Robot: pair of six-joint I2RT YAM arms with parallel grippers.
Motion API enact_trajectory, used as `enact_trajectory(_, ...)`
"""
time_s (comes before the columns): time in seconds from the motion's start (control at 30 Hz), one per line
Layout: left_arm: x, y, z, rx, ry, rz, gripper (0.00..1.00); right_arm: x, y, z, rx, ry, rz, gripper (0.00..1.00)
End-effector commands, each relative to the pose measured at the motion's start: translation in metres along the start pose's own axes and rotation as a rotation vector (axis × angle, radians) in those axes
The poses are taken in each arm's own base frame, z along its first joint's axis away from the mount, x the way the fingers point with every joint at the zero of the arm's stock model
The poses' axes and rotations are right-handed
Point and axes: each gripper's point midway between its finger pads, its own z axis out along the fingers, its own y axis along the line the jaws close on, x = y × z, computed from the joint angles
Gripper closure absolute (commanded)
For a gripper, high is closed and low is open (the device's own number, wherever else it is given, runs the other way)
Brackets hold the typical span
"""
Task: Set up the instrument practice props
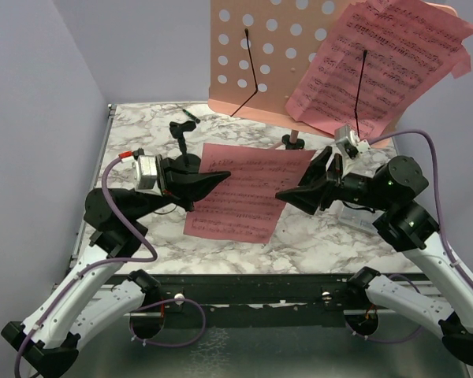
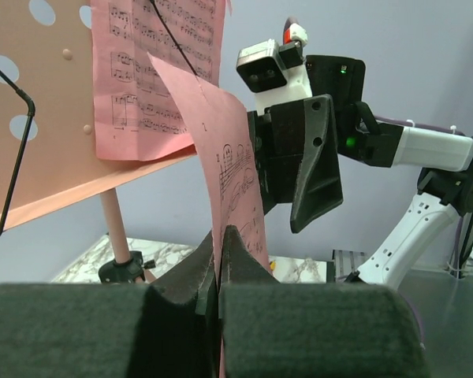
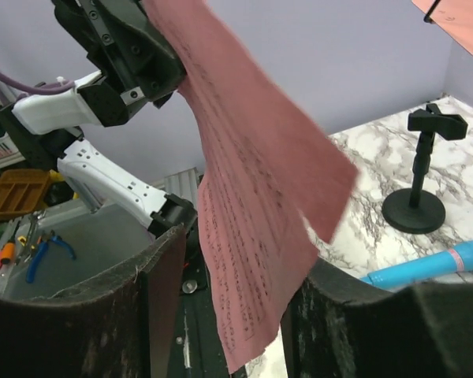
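Left hand [image 2: 221, 252] pinches the loose sheet-music page [image 2: 236, 181] by its edge; right hand [image 3: 236, 276] stands parted around it, gripping nothing. Held one-sided, the limp page could sag, crease or slip.

The right gripper [image 3: 236, 272] holds its 2 dark fingers [image 3: 154, 307] apart in the foreground, and a pink sheet-music page [image 3: 252, 181] hangs between them. At top left the left gripper [image 3: 134, 55] pinches the page's upper edge. On the marble table [image 3: 370, 157] at right stands a small black clip stand [image 3: 416, 197], with a light-blue stick [image 3: 426, 268] lying near it.
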Motion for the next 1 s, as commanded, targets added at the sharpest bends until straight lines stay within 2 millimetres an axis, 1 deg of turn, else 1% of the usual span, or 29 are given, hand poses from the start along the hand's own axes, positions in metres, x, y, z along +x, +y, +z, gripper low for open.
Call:
enact_trajectory(0.0,-0.004,-0.002,0.004,0.009,-0.009,-0.035,1.0,-0.012,0.013,0.002,-0.075,-0.01,-0.062,0.47)
enact_trajectory(0.07,-0.003,0.0,0.005,0.005,-0.012,-0.045,1.0,-0.011,0.014,0.005,-0.095,-0.008,-0.056,0.48)
enact_trajectory(0.17,-0.006,-0.002,0.004,0.011,-0.034,-0.054,1.0,-0.003,0.011,0.009,-0.113,-0.001,-0.032,0.48)
enact_trajectory(0.23,-0.009,-0.003,0.003,0.009,-0.05,-0.057,1.0,-0.004,0.011,0.012,-0.125,-0.019,-0.038,0.5)
enact_trajectory(0.3,-0.011,-0.003,0.002,0.003,-0.061,-0.055,1.0,-0.004,0.012,0.013,-0.137,-0.032,-0.04,0.57)
enact_trajectory(0.37,-0.012,-0.002,0.001,-0.007,-0.07,-0.052,1.0,-0.006,0.015,0.012,-0.151,-0.044,-0.047,0.71)
enact_trajectory(0.43,-0.012,-0.002,-0.001,-0.014,-0.076,-0.05,1.0,-0.007,0.017,0.012,-0.158,-0.049,-0.053,0.88)
enact_trajectory(0.5,-0.013,-0.001,-0.001,-0.023,-0.083,-0.055,1.0,-0.009,0.017,0.011,-0.157,-0.058,-0.063,0.96)
enact_trajectory(0.53,-0.014,-0.001,-0.002,-0.026,-0.089,-0.057,1.0,-0.01,0.018,0.01,-0.155,-0.063,-0.065,0.99)
enact_trajectory(0.67,-0.013,0.001,-0.003,-0.041,-0.099,-0.061,1.0,-0.013,0.019,0.008,-0.146,-0.073,-0.07,0.99)
enact_trajectory(0.7,-0.013,0.001,-0.004,-0.044,-0.101,-0.058,0.95,-0.014,0.018,0.007,-0.141,-0.074,-0.07,0.99)
enact_trajectory(0.73,-0.012,0.003,-0.004,-0.049,-0.101,-0.053,0.82,-0.016,0.017,0.007,-0.128,-0.08,-0.072,0.99)
enact_trajectory(0.83,-0.01,0.004,-0.004,-0.054,-0.098,-0.041,0.35,-0.021,0.013,0.005,-0.082,-0.09,-0.076,0.99)
enact_trajectory(0.87,-0.009,0.004,-0.004,-0.052,-0.095,-0.037,0.24,-0.023,0.012,0.004,-0.069,-0.091,-0.078,0.99)
enact_trajectory(0.93,-0.007,0.004,-0.004,-0.049,-0.087,-0.028,0.13,-0.027,0.011,0.002,-0.048,-0.093,-0.086,0.99)
enact_trajectory(0.97,-0.005,0.006,-0.004,-0.052,-0.08,-0.025,0.09,-0.031,0.011,0.001,-0.038,-0.095,-0.09,0.99)
